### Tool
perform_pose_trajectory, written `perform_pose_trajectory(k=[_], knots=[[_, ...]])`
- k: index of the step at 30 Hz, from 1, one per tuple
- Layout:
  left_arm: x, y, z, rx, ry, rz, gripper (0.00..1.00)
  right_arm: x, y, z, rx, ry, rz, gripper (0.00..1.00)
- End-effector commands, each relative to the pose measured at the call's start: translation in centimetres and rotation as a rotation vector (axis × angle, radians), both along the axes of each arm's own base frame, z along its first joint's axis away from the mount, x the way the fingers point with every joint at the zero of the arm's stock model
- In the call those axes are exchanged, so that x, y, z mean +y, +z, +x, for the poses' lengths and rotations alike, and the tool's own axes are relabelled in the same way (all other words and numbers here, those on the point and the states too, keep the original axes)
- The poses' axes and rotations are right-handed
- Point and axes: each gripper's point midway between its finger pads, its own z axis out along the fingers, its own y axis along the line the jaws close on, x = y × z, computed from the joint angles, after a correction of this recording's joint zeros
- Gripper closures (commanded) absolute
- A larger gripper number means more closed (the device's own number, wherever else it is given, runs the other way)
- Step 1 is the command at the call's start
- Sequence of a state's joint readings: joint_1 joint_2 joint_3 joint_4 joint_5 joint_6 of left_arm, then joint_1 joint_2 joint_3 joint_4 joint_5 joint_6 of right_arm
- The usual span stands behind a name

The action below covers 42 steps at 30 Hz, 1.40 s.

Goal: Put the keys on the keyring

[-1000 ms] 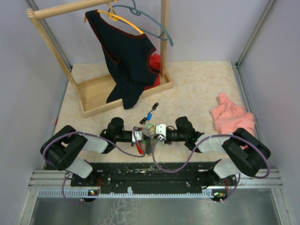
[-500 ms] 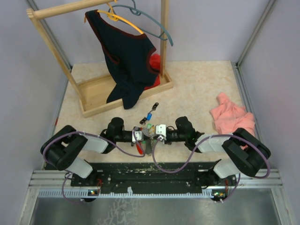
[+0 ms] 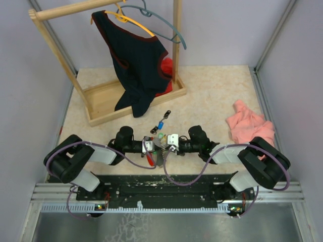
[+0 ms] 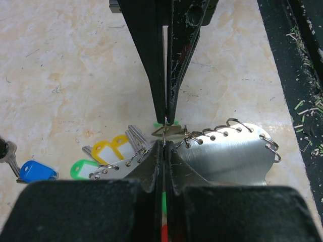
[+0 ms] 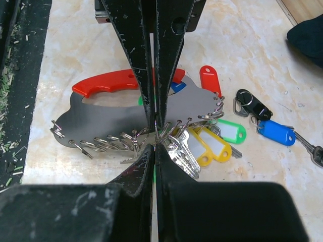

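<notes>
Top external view: nothing is seen changed; left gripper [image 3: 150, 145] and right gripper [image 3: 169, 143] are held pressed together, tip to tip, at the keyring [image 5: 101, 118]. Loose keys [image 3: 160, 124] at its 12 o'clock are judged unthreaded.

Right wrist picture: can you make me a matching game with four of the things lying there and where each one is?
Things
1. blue plastic key tag
2. red plastic handle of the grey metal keyring
3. pair of yellow plastic key tags
4. black plastic key tag

Places
A. in the left half of the picture
B. right beside the green plastic key tag
C. farthest right of all the tags
D. between the red plastic key tag and the blue one

Pairs: 1-C, 2-A, 3-B, 4-D
</notes>
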<state>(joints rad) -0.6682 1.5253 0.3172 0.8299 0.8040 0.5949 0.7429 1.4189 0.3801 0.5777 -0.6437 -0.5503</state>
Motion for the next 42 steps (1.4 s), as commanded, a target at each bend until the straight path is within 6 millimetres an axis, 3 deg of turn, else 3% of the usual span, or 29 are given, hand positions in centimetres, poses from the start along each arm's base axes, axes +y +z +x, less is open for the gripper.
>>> perform_pose_trajectory(k=[1, 42], knots=[[-0.57, 0.39, -0.21, -0.001, -0.029, -0.016, 0.99, 0.63, 1.70, 0.84, -0.051, 0.001, 0.049, 1.00], [-0.78, 0.71, -0.75, 0.012, -0.057, -0.035, 0.99, 1.38, 1.90, 0.46, -0.037, 0.039, 0.050, 1.00]])
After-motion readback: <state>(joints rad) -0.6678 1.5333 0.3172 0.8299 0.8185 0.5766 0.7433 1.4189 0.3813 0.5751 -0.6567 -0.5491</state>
